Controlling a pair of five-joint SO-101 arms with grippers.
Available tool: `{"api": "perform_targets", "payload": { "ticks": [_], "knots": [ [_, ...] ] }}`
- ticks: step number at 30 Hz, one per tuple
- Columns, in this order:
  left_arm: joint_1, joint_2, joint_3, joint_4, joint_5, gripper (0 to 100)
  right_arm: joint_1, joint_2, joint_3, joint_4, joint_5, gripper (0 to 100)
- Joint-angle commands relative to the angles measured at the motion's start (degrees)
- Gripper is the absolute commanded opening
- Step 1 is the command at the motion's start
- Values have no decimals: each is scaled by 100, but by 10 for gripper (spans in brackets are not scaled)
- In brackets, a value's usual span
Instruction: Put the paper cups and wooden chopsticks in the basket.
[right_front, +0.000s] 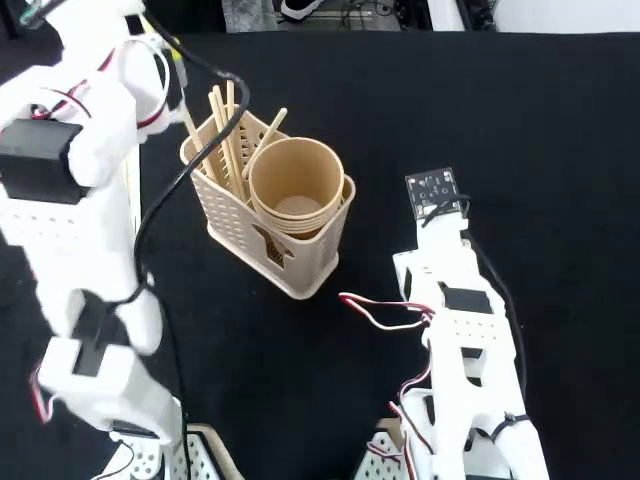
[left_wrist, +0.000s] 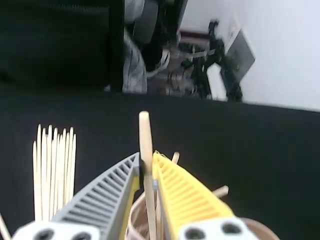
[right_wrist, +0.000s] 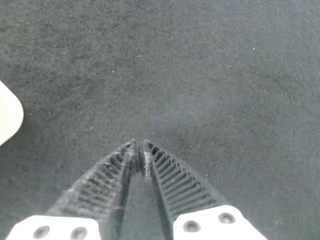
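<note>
**Chopstick pinched in the left fingers beside the filled basket**

Chopstick (left_wrist: 145, 135), left wrist view: a single wooden stick stands upright, clamped between the grey and yellow fingers (left_wrist: 116, 184) of the left gripper (left_wrist: 145, 161). Its upper end rises clear above the fingertips. Its lower length runs down between the fingers and is cut off at the frame edge, so where its foot rests cannot be told. A row of further chopsticks (left_wrist: 54, 165) lies flat on the desk to the left of the grey finger, apart from it.

High view: the basket (right_front: 245, 235) stands upright on the black desk (right_front: 520, 120). The nested paper cups (right_front: 297, 185) fill one side of it, mouth up. The chopsticks (right_front: 228, 130) lean fanned out in the other side, on the side of the left arm. The left arm covers most of its own gripper here, and the held stick cannot be singled out among the others.

Right wrist view: the right gripper (right_wrist: 139, 150) hangs over bare desk, its two dark fingers (right_wrist: 170, 182) pressed together with nothing between them. A pale rounded shape (right_wrist: 7, 117) is cut off at the frame edge and cannot be identified. In the high view the right arm lies well apart from the basket, its own links hiding the fingers.
</note>
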Motion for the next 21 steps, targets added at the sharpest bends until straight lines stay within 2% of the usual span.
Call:
{"api": "perform_targets", "payload": {
  "ticks": [1, 5, 12, 21],
  "knots": [
    [-66, -879, 338, -53, 70, 28, 88, -145, -75, -88, 62, 13],
    [-66, -1398, 400, -44, 62, 29, 88, -145, -75, -88, 62, 13],
    [-57, -1415, 1235, -62, 97, 29, 88, -145, -75, -88, 62, 13],
    [180, -1442, 3275, -1530, 105, 29, 88, -145, -66, -79, 62, 13]
  ]
}}
